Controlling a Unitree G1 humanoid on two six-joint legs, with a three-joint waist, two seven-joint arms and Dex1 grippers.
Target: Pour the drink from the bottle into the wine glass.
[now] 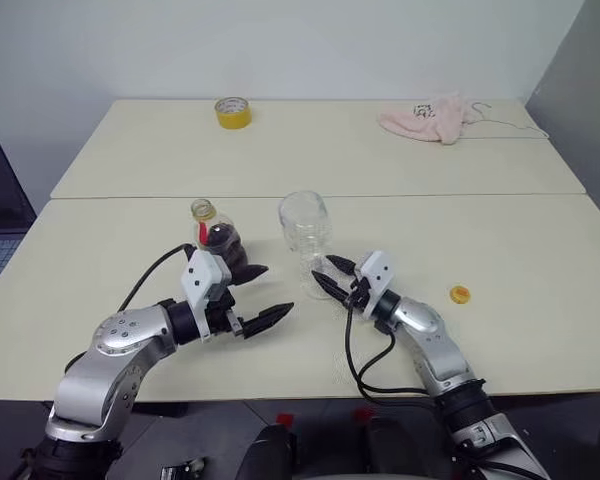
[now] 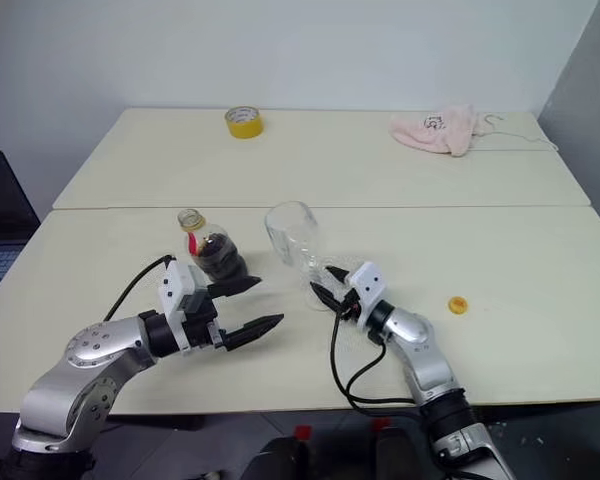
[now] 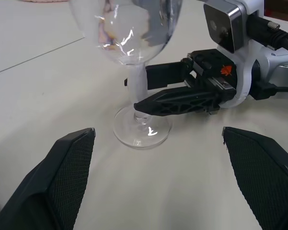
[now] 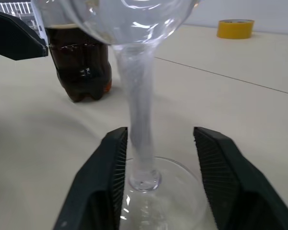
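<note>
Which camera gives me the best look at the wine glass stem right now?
The right wrist view: the wine glass stem leans between the right gripper fingers, foot on the table. The left wrist view shows stem and foot from the side. In the head views the gripper partly covers the stem, leaving mostly the empty bowl.

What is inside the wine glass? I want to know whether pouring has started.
The wine glass bowl looks clear and empty, with no dark liquid. The drink is in the open bottle; part of the bottle is covered by the left gripper.
</note>
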